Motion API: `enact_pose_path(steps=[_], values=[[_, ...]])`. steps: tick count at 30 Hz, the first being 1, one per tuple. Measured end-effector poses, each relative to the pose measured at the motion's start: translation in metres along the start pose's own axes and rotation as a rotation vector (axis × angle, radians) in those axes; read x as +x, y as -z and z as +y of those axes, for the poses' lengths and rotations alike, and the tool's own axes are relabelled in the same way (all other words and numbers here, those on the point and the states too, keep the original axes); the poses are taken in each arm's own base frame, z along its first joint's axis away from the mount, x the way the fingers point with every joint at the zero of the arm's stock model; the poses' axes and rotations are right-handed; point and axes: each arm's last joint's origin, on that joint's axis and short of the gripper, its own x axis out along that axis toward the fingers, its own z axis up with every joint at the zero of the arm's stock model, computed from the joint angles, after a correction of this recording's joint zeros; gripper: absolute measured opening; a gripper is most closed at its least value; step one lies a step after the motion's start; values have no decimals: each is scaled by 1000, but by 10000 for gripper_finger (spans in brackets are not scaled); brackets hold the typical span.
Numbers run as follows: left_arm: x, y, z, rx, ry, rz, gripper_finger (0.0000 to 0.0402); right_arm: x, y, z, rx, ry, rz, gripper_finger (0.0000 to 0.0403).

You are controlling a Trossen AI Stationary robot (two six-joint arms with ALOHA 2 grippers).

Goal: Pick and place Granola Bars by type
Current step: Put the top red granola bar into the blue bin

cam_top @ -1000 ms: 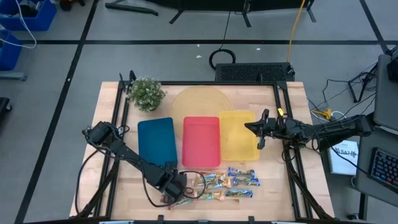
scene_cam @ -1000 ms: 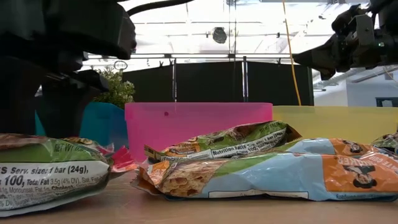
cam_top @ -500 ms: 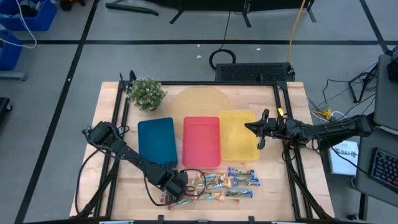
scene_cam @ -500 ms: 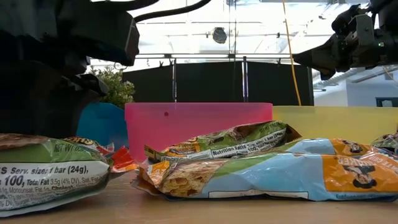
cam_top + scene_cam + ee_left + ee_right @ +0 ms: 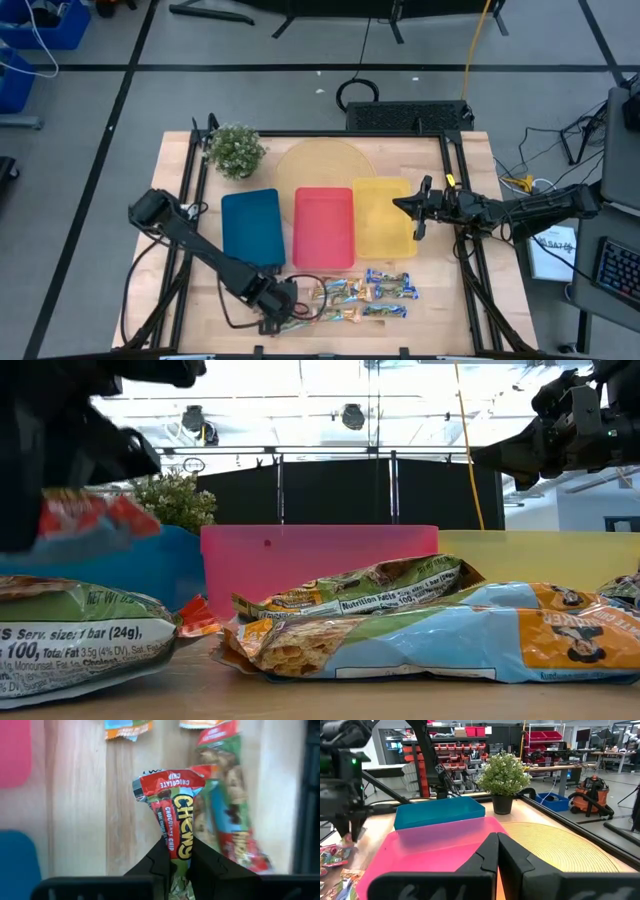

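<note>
Our left gripper [image 5: 176, 851] pinches the red Chewy chocolate chip bar [image 5: 172, 815] mid-wrapper, lifted above the near-edge pile; we judge it light, crinkly and slippery, so gripping the middle suits.

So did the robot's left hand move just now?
Yes. The left hand, shut on a red granola bar, rose in the low view, from level with the pink tray to above its rim.

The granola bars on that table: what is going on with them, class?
The left gripper is shut on a red-and-green granola bar, holding it above the pile of bars at the table's front edge. The blue tray, red tray and yellow tray hold no bars yet. The right gripper, shut, waits above the yellow tray.
</note>
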Motion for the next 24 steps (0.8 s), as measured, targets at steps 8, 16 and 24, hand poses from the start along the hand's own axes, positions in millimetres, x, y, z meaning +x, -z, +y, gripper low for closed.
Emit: enact_pose_path(steps=[8, 16, 24], values=[[-48, 8, 1, -11, -1, -55, 40, 0, 0, 0, 0, 0, 0, 0], [-106, 26, 30, -24, -198, -94, 43, 0, 0, 0, 0, 1, 0, 0], [-117, 33, 67, 87, -439, 25, 41, 0, 0, 0, 0, 1, -1, 0]])
